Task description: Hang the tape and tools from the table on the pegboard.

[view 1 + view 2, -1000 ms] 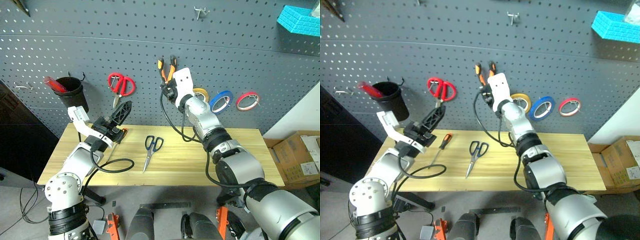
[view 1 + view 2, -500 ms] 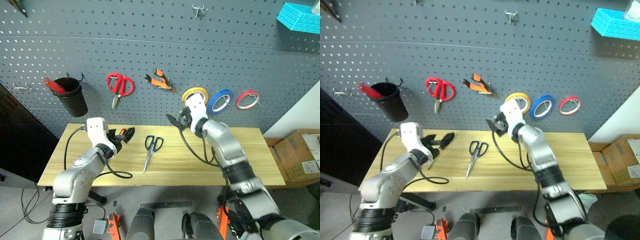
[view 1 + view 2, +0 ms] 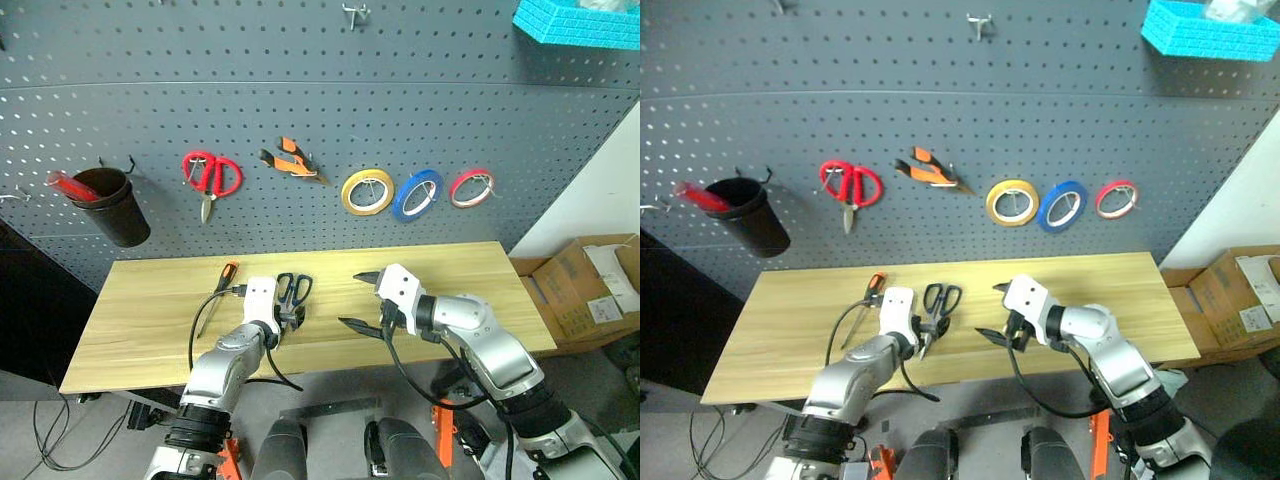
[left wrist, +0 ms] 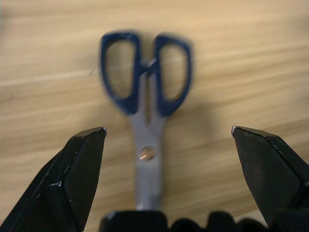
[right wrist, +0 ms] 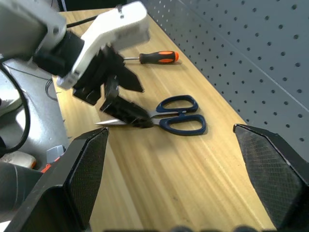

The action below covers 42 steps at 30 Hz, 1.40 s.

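Observation:
Dark-handled scissors lie on the light wooden table. My left gripper is open and low over them, one finger on each side of the blades, not closed on them. An orange-and-black screwdriver lies to their left. The orange-handled pliers and the blue tape hang on hooks of the grey pegboard. To the right of the scissors, my right gripper hovers over the table, open and empty.
On the pegboard also hang red-handled scissors, a yellow roll, a red-and-white roll and a black cup. A bare hook sits high up. A cardboard box stands right of the table.
My right gripper opened off the pliers, which now hang on the pegboard, and drew back down over the table. My left gripper dropped and rolled onto the dark scissors. The camera turned a little to the right.

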Tool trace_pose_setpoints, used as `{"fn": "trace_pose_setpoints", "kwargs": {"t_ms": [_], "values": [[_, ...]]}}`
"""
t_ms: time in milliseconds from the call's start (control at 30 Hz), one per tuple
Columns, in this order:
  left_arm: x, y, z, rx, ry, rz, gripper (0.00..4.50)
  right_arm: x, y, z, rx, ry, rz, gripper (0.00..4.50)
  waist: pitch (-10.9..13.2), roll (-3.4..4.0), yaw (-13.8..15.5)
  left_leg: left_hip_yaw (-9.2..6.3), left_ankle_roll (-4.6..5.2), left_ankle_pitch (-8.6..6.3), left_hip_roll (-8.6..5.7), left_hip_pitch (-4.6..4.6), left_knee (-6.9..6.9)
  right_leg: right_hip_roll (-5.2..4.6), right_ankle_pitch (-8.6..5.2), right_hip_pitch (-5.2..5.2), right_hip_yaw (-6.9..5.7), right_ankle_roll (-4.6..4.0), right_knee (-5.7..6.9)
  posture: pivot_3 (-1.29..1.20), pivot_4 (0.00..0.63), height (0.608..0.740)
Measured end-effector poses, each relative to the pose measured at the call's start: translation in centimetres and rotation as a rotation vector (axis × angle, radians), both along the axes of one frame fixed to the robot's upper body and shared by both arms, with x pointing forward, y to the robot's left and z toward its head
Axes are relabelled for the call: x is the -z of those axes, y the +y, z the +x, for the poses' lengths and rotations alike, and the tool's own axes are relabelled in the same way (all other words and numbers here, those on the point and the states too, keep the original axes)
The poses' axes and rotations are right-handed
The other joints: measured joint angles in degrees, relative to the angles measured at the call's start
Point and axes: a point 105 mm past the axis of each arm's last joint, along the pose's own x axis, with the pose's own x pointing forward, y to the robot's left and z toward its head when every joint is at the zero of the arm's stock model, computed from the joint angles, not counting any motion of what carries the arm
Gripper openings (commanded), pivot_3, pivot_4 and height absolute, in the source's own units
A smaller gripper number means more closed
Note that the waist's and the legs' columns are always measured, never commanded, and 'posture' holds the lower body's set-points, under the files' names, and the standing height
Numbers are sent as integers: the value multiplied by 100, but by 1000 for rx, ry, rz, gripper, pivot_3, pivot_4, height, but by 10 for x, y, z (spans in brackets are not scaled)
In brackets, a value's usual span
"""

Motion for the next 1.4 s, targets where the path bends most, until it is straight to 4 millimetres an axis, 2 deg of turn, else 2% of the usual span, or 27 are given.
{"fn": "trace_pose_setpoints", "kwargs": {"t_ms": [100, 233, 500, 600, 933, 967, 1233, 1333, 1400], "values": [[8, -2, -5, -9, 36, -2, 4500, -7, 3, 1, -22, -17, -1, 4458, 57, 3, -14, 1, 1, -1, -2, -2, 1, -1, 0, 0, 1, 3, -2, 94, 229, 740], [18, -9, -12, -13, 92, -36, 4500, -5, 3, -1, -53, -8, -16, 4458, 123, 1, -13, -2, 1, -1, -3, -6, 2, -2, -1, -1, -1, 2, -5, 89, 236, 740], [12, -10, 1, -33, 92, -38, 4500, -3, 0, -7, -98, 2, -52, 4458, 209, 15, -26, -1, 1, -1, -5, -4, 1, -3, -4, -1, 0, -1, -7, 80, 256, 740], [10, -9, 5, -31, 87, -23, 3961, -2, 2, -13, -128, 4, -64, 4500, 242, 20, -30, -2, 1, -1, -5, -5, -1, -3, -4, -1, 0, 4, -8, 81, 261, 740], [9, -2, 8, -33, 95, -15, 609, 1, -2, -12, -132, 7, -86, 4500, 290, 24, -32, -1, 0, -2, -6, -8, -3, -5, -6, -2, 0, 5, -15, 80, 257, 740], [8, -2, 8, -31, 93, -16, 500, 1, -2, -11, -130, 7, -88, 4500, 291, 24, -32, -1, 1, -2, -6, -8, -2, -5, -6, -2, 0, 4, -15, 83, 252, 740], [7, 3, 10, -44, 84, -15, 500, -4, 0, -5, -134, -17, -82, 4500, 290, 23, -29, -3, 0, -2, -5, -11, -7, -5, -3, -4, -4, 10, -17, 110, 212, 740], [3, 19, 5, -44, 27, 50, 500, -8, 4, -4, -119, -21, -42, 4500, 290, 20, -36, 0, -1, -2, -2, -19, -18, -5, 0, -17, -1, 15, -18, 128, 192, 740], [-9, 34, 0, -23, -58, 132, 500, -13, 2, -4, -79, -17, 24, 4500, 290, 18, -33, -5, -3, -4, 1, -20, -28, -5, -5, -18, -3, 22, -18, 140, 181, 740]]}}
